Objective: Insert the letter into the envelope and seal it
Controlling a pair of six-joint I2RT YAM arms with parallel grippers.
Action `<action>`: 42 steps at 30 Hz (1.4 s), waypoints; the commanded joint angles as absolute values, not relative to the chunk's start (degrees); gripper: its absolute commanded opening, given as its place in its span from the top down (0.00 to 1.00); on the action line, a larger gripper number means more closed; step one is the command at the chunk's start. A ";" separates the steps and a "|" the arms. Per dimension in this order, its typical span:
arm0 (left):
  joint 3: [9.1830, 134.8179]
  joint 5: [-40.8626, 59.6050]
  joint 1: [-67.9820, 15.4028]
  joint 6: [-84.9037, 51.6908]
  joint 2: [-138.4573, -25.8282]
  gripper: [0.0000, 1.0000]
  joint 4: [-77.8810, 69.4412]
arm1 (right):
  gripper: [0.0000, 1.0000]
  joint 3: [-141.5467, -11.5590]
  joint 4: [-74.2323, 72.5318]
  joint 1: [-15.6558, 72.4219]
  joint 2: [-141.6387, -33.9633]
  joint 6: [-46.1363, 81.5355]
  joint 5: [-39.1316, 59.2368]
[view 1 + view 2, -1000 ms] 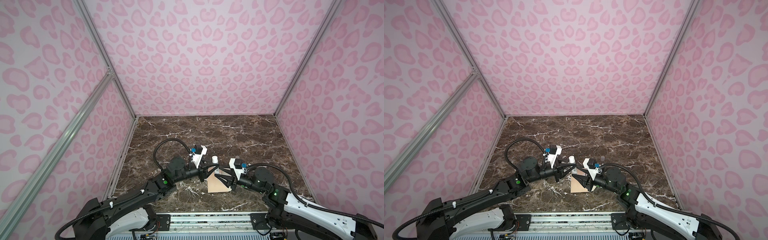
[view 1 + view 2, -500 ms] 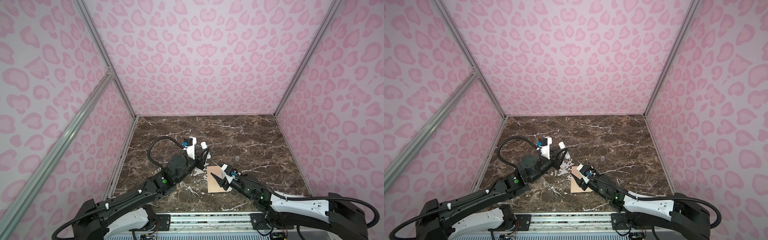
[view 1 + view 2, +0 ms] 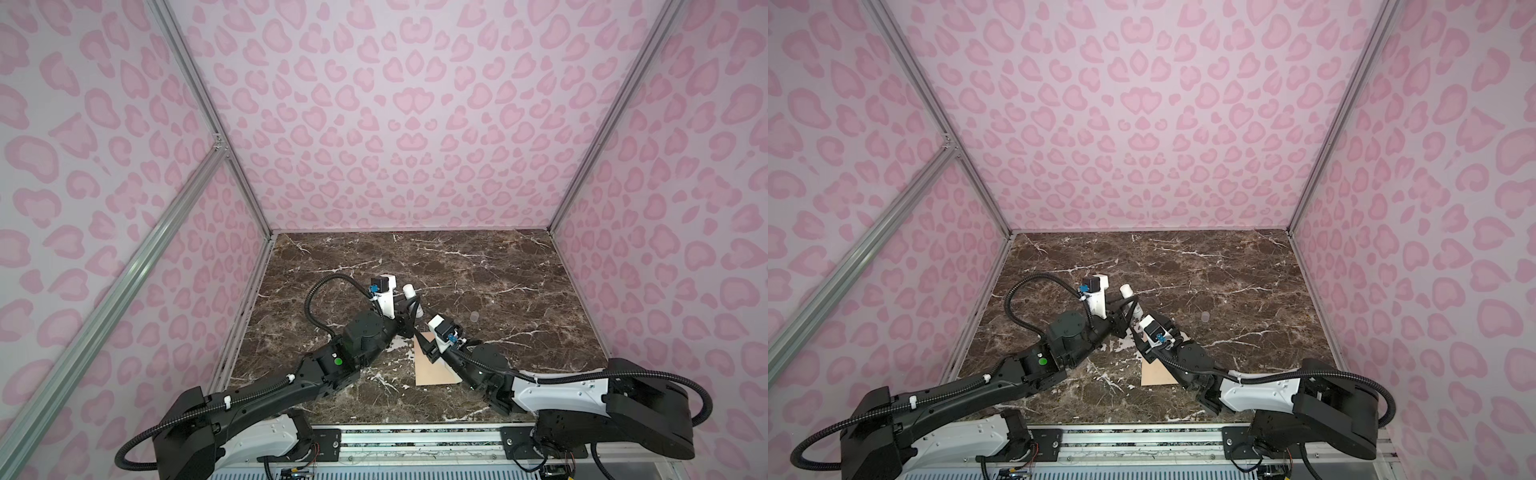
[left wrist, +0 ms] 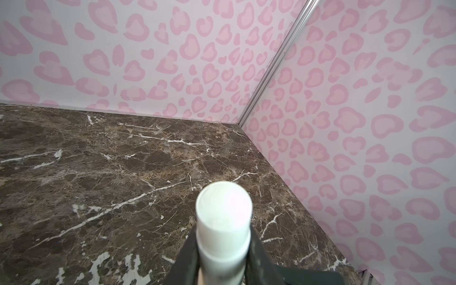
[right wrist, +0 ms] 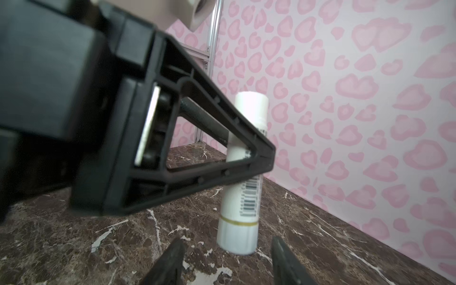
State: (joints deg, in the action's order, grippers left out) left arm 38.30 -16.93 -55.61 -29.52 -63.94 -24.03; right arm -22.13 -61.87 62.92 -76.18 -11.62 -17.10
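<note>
The peach-tan envelope point(image 3: 432, 370) point(image 3: 1156, 374) lies flat on the marble, partly under my right arm. The letter does not show in any view. My left gripper point(image 3: 410, 311) point(image 3: 1126, 309) point(image 4: 223, 232) is shut on a white glue stick point(image 3: 409, 291) point(image 3: 1126, 290) point(image 4: 223, 214) point(image 5: 243, 197), clamped round its middle and held nearly upright just behind the envelope. My right gripper point(image 3: 418, 335) point(image 3: 1136, 332) point(image 5: 227, 240) stands open well above the table, its fingertips either side of the stick's lower end without touching it.
A small pale round thing point(image 3: 473, 316) point(image 3: 1205, 316) lies on the marble to the right of the grippers. Pink patterned walls close in the back and both sides. The metal rail point(image 3: 415, 434) runs along the front edge.
My left gripper has carried the glue stick back off the envelope and tilted it a little more. My right arm has reached in under it, jaws a little wider.
</note>
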 commanded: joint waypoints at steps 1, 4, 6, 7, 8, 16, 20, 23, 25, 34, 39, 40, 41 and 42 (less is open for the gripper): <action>39.07 -17.32 -55.72 -30.04 -64.16 0.96 -27.11 | 0.43 -22.89 -65.12 62.93 -77.75 -12.30 -19.53; 39.10 -17.10 -55.79 -30.15 -64.25 0.96 -27.18 | 0.47 -23.63 -64.51 62.95 -78.73 -12.57 -20.79; 39.05 -16.96 -55.81 -30.15 -64.31 0.96 -27.18 | 0.50 -23.95 -64.45 62.94 -79.10 -12.39 -21.27; 38.97 -16.97 -55.81 -30.23 -64.27 0.96 -27.24 | 0.51 -24.09 -64.51 62.93 -79.32 -12.39 -21.43; 38.89 -16.96 -55.81 -30.23 -64.25 0.96 -27.31 | 0.53 -24.23 -64.43 62.93 -79.40 -12.40 -21.51; 39.19 -16.44 -55.90 -30.23 -64.61 0.96 -26.81 | 0.69 -25.30 -63.46 62.95 -79.76 -12.57 -21.99; 39.36 -16.19 -55.90 -30.15 -64.71 0.96 -26.58 | 0.77 -25.40 -62.60 63.00 -79.62 -12.31 -21.86; 39.29 -16.01 -55.90 -30.10 -64.64 0.96 -26.15 | 0.83 -25.48 -61.82 63.02 -78.99 -12.06 -21.32; 39.51 -15.61 -55.90 -29.89 -64.52 0.96 -25.63 | 0.87 -25.52 -60.83 63.10 -78.28 -11.92 -20.48; 39.00 -8.39 -55.38 -27.46 -62.04 0.96 -22.90 | 0.92 -26.37 -50.03 63.01 -69.27 -5.61 -8.10; 36.55 -7.89 -54.93 -28.30 -59.47 0.96 -23.11 | 0.72 -26.56 -41.43 62.94 -63.58 -4.48 -6.31; 36.21 -8.29 -54.93 -28.38 -59.03 0.96 -23.35 | 0.67 -26.25 -40.44 63.00 -62.70 -4.70 -6.57; 36.00 -8.67 -54.93 -28.39 -58.61 0.96 -23.56 | 0.65 -25.80 -39.91 62.96 -61.98 -4.75 -7.22; 35.95 -8.87 -54.93 -28.31 -58.41 0.96 -23.80 | 0.64 -25.61 -39.38 63.00 -61.48 -4.69 -7.59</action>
State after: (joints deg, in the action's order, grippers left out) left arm 36.51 -10.31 -54.92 -28.62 -58.89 -25.80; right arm -25.93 -39.33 62.96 -62.78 -5.41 -7.29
